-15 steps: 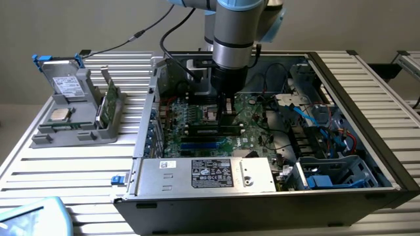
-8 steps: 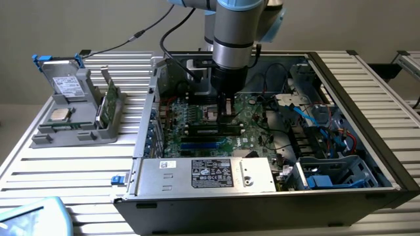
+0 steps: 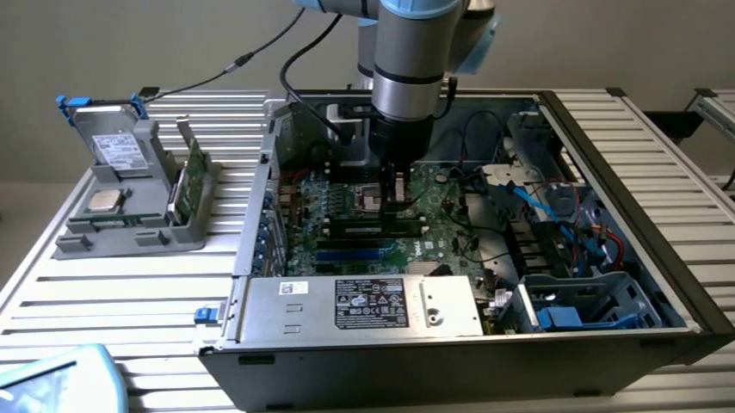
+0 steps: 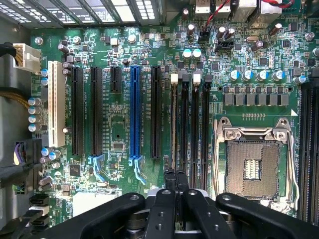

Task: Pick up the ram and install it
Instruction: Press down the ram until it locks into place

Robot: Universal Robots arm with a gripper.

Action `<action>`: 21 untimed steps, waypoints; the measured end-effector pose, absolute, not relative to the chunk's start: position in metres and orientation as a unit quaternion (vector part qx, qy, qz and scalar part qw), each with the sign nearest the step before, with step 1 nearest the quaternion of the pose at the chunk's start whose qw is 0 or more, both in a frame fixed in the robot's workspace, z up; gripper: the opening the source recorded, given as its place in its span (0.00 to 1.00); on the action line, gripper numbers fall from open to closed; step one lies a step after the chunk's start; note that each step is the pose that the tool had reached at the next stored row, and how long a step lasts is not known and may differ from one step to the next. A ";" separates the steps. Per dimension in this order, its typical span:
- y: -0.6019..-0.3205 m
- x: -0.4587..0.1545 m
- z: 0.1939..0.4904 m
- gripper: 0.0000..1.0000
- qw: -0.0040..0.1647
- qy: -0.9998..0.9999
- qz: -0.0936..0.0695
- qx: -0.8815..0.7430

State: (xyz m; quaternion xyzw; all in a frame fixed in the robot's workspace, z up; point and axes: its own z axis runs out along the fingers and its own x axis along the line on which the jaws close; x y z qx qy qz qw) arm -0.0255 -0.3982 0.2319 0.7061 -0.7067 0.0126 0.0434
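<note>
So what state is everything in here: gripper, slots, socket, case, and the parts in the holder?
gripper: shut, low over the memory slots.
memory slots: cannot tell if any is filled.
CPU socket: empty, pins bare.
card slots: empty.
case: open, lying on its side.
chip: flat in the holder.
green card: standing on edge in the holder.

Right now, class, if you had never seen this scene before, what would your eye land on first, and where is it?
First, the arm's gripper, shut and reaching down into the open computer case over the green motherboard. Next, the bright blue slot among the black ones, and the open processor socket beside the memory slots. Outside the case, a grey holder of parts stands at the exterior view's left.
</note>
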 end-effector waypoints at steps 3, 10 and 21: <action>-0.398 -0.024 0.232 0.11 0.043 -0.706 0.013 0.707; -0.398 -0.023 0.239 0.11 0.044 -0.690 0.013 0.722; -0.399 -0.008 0.242 0.11 0.045 -0.688 0.011 0.724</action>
